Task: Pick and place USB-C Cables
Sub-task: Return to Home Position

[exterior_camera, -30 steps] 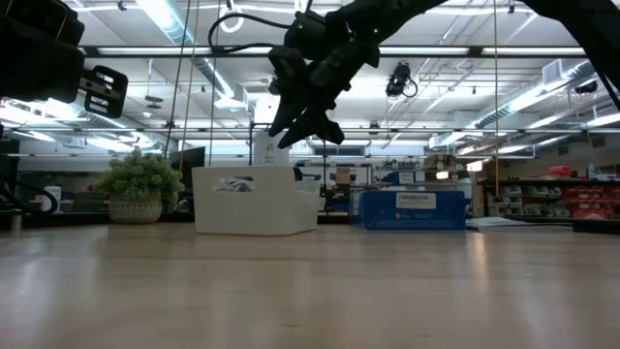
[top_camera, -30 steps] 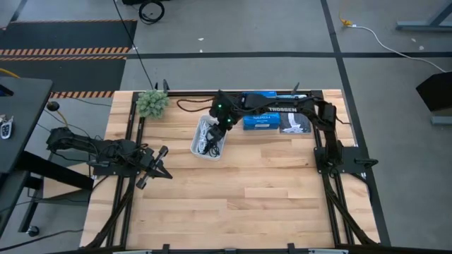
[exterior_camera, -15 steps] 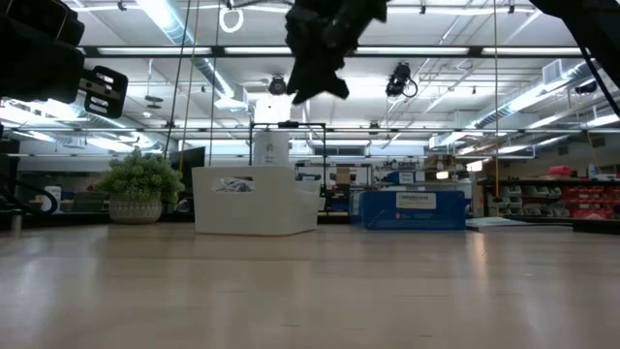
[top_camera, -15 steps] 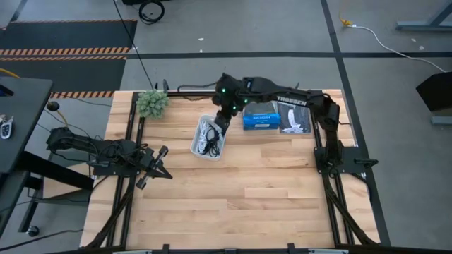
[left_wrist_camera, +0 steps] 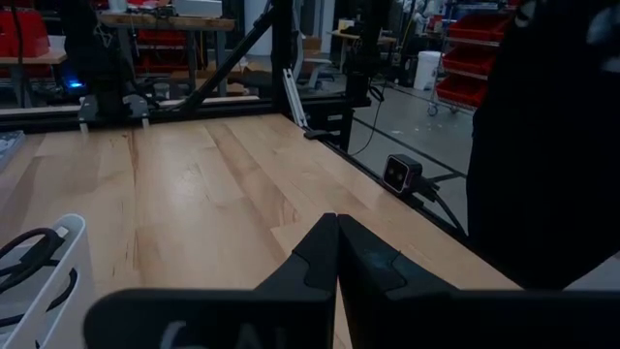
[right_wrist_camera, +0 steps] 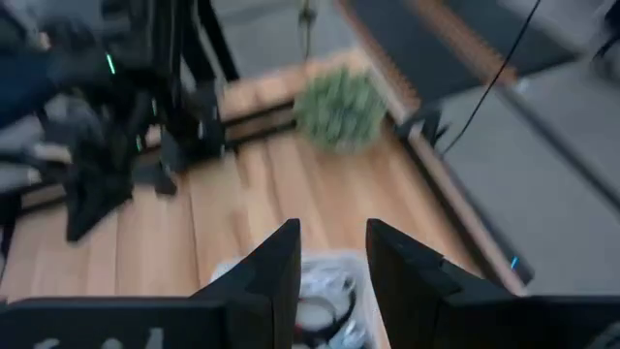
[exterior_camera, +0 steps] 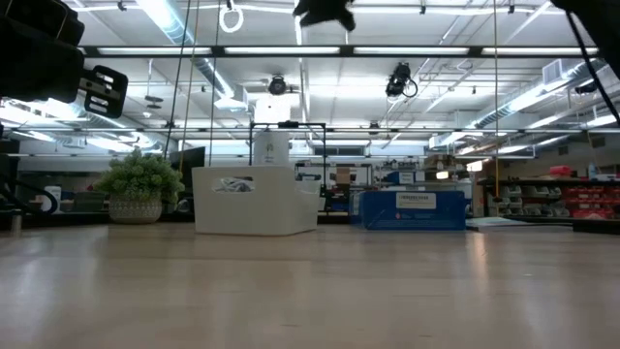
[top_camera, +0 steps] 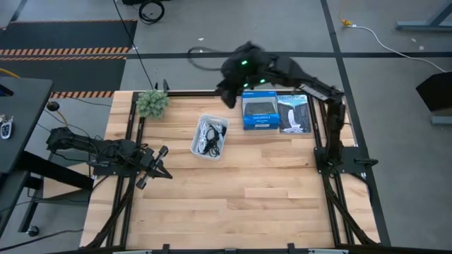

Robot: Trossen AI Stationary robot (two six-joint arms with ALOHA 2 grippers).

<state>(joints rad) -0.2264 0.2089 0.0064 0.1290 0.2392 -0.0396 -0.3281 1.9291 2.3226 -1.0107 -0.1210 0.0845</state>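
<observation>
The USB-C cables (top_camera: 210, 138) lie as black and white bundles inside the white bin (top_camera: 198, 144) near the table's far middle. The right wrist view looks down on them (right_wrist_camera: 325, 291). My right gripper (top_camera: 228, 97) hangs high above the table's far edge, beyond the bin, and shows at the top of the low view (exterior_camera: 325, 12). It is open (right_wrist_camera: 333, 237) with nothing between its fingers. My left gripper (top_camera: 157, 164) rests shut (left_wrist_camera: 336, 223) at the table's left side, pointing level toward the right.
A small green plant (top_camera: 152, 103) stands at the far left corner. A blue box (top_camera: 259, 113) and a dark-and-white box (top_camera: 294, 115) lie right of the bin. Bare wood (top_camera: 240, 197) spreads over the near half.
My right gripper has risen steeply from just above the bin and drawn back toward the table's far edge, rolling and tipping as it went. It carries nothing. The cables and the bin stay where they were.
</observation>
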